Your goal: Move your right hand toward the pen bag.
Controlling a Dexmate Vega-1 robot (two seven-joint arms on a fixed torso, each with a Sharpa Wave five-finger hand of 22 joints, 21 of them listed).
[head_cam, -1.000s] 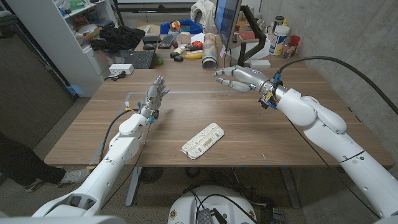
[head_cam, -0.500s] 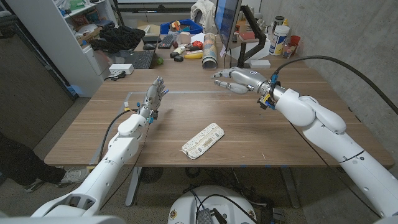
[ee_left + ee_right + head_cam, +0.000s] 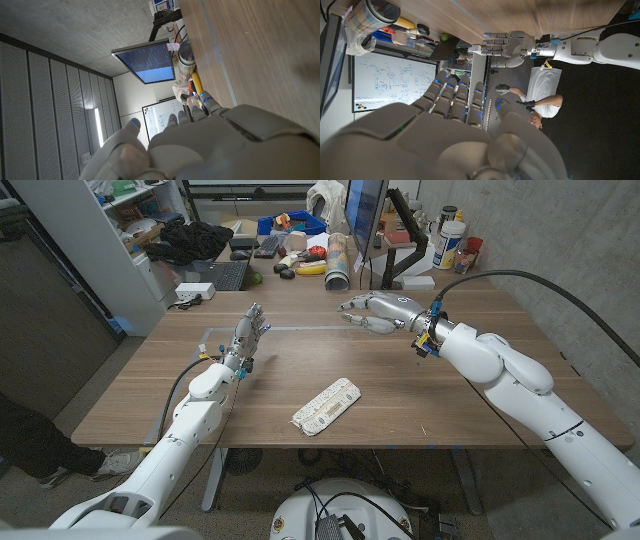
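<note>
Pen bag [image 3: 326, 407]: mid-desk, untouched. Right hand [image 3: 378, 311], fingers spread and empty, has drifted leftward; we judge approach barely begun. Left hand [image 3: 247, 336]: open, unmoved.

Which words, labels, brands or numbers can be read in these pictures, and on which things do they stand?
No text can be read with certainty.
Pen bag: a printed pattern, too small to read.
Monitor: lines of text, too blurred to read.
Whiteboard: handwritten notes and diagrams, too small to read.
Bottles at the far right of the table: labels, too small to read.
</note>
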